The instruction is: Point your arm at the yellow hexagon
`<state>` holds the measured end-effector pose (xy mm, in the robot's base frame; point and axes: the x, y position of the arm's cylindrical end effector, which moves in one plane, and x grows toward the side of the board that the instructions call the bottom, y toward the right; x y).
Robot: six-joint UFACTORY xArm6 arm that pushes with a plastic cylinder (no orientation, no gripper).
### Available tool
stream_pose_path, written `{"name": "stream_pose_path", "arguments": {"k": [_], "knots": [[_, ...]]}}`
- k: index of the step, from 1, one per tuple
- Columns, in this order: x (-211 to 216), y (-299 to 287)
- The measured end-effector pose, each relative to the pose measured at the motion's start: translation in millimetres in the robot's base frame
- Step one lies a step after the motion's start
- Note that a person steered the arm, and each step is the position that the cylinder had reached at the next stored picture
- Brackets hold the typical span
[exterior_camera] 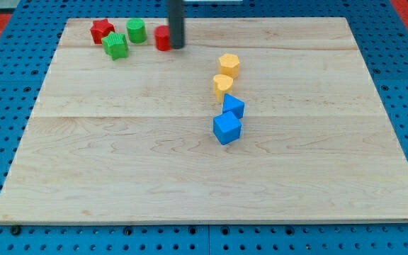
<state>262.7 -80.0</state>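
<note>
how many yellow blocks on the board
2: a yellow hexagon block right of centre near the view's top, and a second yellow block just below it, above the blue cubes. None look hidden.

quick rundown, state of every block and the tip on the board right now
my tip: down at the view's top, against the red block's right side
red block: partly hidden by rod
red star: free
green blocks: free
yellow hexagon: untouched, apart from tip
yellow block: touching blue
blue blocks: touching

Blocks [227, 106] stacked lengthwise mid-board [119, 170]
</note>
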Motion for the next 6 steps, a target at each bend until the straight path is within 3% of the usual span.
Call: {"name": "stream_pose_path", "arguments": {"k": [2,3,4,6], "knots": [[10,124],[64,197],[87,171],[79,167]]}}
